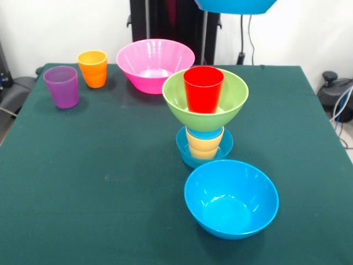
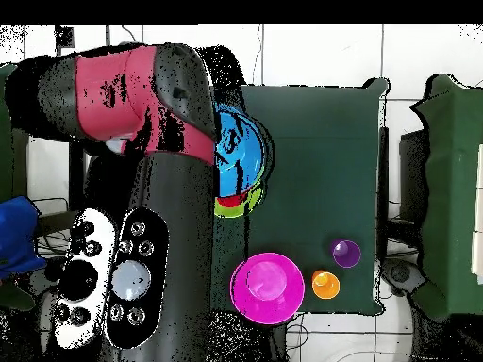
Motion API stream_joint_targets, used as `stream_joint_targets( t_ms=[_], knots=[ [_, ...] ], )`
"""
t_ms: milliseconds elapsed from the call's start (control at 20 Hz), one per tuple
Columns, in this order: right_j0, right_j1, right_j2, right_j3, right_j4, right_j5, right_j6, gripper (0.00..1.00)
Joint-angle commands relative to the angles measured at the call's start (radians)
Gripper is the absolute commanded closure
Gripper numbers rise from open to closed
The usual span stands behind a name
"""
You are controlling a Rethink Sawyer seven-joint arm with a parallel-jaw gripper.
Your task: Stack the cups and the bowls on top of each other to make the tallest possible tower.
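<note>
Overhead, I saw the green table partly hidden by the robot arm, with white floor tiles around it; I couldn't tell the gripper's state.

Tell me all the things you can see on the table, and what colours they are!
Tower: one, mid-table; small blue bowl at the bottom, yellow-orange cup, light blue cup, green bowl, red cup on top.
Big blue bowl: one, on the table in front of the tower, nearest the front camera.
Raised blue bowl: one, up in the air at the picture's top edge.
Pink bowl: one, at the far side of the table.
Orange cup: one, left of the pink bowl in the front view.
Purple cup: one, beside the orange cup.
Table: one, dark green cloth.
Robot arm: one, red and black, in the overhead view; its gripper is hidden.
</note>
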Motion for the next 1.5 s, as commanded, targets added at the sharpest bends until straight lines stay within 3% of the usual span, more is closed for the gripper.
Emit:
stream_joint_targets(
  t_ms=[50,650,1200,1500],
  knots=[
    [-0.021,-0.009,0.142,0.195,-0.001,-0.087,-0.142,1.0],
    [-0.028,-0.039,0.163,0.325,0.008,-0.223,-0.091,1.0],
    [-0.01,-0.037,0.116,0.294,-0.069,-0.179,-0.104,1.0],
    [-0.024,-0.043,0.117,0.33,-0.075,-0.218,-0.105,1.0]
  ],
)
